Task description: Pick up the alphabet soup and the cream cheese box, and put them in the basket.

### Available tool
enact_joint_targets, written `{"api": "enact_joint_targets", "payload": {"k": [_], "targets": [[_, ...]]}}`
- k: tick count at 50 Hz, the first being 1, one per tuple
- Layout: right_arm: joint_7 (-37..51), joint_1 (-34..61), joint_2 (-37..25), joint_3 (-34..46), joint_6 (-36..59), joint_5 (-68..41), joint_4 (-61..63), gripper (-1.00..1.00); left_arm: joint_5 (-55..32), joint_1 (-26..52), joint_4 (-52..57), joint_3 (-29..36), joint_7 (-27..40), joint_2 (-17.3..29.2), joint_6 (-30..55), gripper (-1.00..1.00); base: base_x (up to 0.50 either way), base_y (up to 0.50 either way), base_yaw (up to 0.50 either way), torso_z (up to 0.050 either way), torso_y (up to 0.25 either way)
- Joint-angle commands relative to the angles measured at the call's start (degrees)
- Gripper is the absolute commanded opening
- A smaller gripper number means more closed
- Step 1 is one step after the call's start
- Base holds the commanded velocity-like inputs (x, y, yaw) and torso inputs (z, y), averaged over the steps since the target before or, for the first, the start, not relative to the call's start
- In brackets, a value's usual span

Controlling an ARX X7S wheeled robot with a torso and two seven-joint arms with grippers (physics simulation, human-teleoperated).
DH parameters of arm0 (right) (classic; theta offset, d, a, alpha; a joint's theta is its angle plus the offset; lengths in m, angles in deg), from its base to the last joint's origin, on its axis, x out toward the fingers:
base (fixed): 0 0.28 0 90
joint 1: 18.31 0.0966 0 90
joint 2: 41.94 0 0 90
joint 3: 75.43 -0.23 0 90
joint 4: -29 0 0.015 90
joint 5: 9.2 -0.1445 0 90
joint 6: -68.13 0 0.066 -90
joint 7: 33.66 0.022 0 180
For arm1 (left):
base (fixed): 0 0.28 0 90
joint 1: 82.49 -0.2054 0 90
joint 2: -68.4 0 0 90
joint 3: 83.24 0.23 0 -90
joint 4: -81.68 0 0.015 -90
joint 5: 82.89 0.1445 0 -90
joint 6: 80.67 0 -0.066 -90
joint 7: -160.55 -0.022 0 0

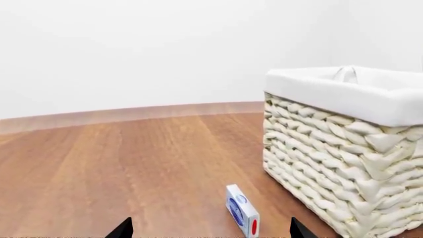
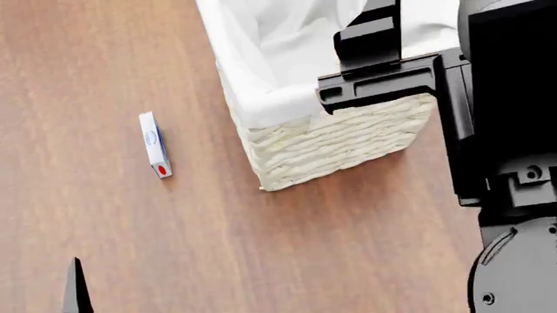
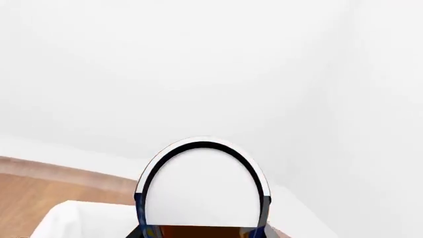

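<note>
The cream cheese box (image 2: pixel 155 144) stands on its thin edge on the wooden floor, left of the basket (image 2: pixel 331 145). In the left wrist view the box (image 1: pixel 242 216) lies between my left gripper's (image 1: pixel 210 229) two dark fingertips, which are wide apart and empty, with the basket (image 1: pixel 330 163) beside it. One left fingertip (image 2: pixel 77 290) shows in the head view, well short of the box. My right gripper (image 3: pixel 201 234) is shut on the alphabet soup can (image 3: pixel 201 188), whose white end shows in the lower middle of the right wrist view, above the basket's white liner (image 3: pixel 63 220). The right arm (image 2: pixel 383 65) reaches over the basket.
A wooden floor (image 2: pixel 130 248) runs to a white wall with a skirting board (image 1: pixel 132 115). The robot's dark right arm is at the right of the head view, reaching over the basket.
</note>
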Motion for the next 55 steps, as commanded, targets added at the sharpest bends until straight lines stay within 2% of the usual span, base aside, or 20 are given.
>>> {"api": "enact_joint_targets", "payload": {"k": [1,12,19,29,36,55], "targets": [[-13.6,11.4,8.8,1.3,1.1,-2.3,-18.0,-1.0,-0.3,0.4,-0.7,0.3,-0.1,-0.1,-0.1,1.0,0.0,0.0,0.0,0.0,0.0],[-17.8,19.2,12.9,-0.8,8.3,-12.6,-31.9,-1.0,-0.2,0.3,0.1,0.2,0.3,0.2,0.1,1.0,0.0,0.0,0.0,0.0,0.0],[-24.4,25.9,15.9,8.4,10.0,-3.4,-42.8,-1.0,-0.2,0.2,-0.2,0.4,0.4,0.3,-0.1,1.0,0.0,0.0,0.0,0.0,0.0],[-27.7,25.5,18.7,14.8,7.9,3.1,-51.0,-1.0,-0.2,-0.1,0.3,0.7,0.5,0.4,-0.2,1.0,0.0,0.0,0.0,0.0,0.0],[-28.6,25.1,19.4,17.9,7.7,5.5,-51.9,-1.0,-0.1,-0.2,0.6,1.1,0.5,0.5,-0.1,1.0,0.0,0.0,0.0,0.0,0.002],[-29.5,24.6,20.4,19.7,6.2,7.3,-53.2,-1.0,-0.3,-0.5,0.7,0.9,0.9,1.0,-0.5,1.0,0.0,0.0,0.0,0.0,0.001]]}}
